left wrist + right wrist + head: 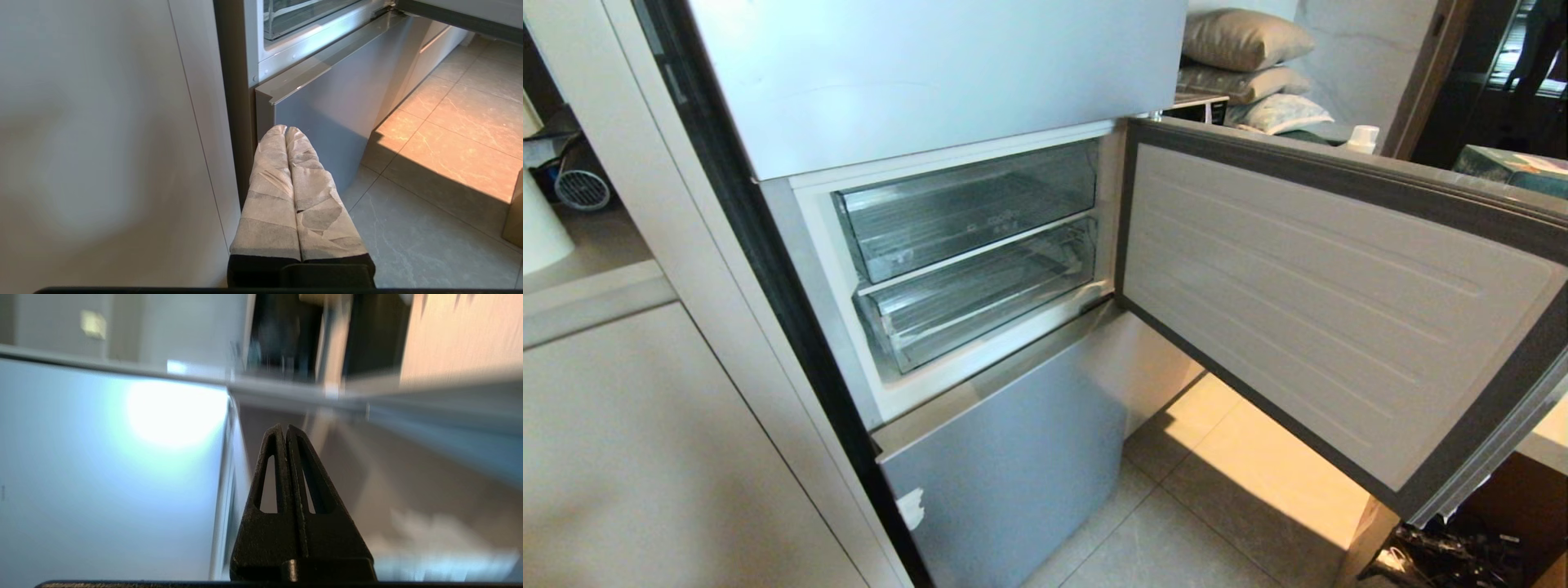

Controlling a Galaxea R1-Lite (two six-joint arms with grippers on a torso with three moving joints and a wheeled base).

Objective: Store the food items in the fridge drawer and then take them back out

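Note:
The fridge (931,73) stands with its middle door (1339,310) swung wide open to the right. Two clear bins sit pushed in, one above the other; the lower one, with a stepped front, is the fridge drawer (980,302), and nothing shows in it. No food items are in view. Neither arm shows in the head view. My left gripper (285,128), its fingers wrapped in pale tape, is shut and empty, low beside the fridge's bottom door (327,122). My right gripper (284,428), black, is shut on nothing beside a pale blue panel (102,477); its view is blurred.
Beige cabinets (645,457) flank the fridge on the left. The open door reaches far out over the tiled floor (1217,506). Pillows (1241,41) and a white bottle (1361,137) lie beyond it. Dark cables (1445,555) lie at the lower right. A tape scrap (912,508) marks the bottom door.

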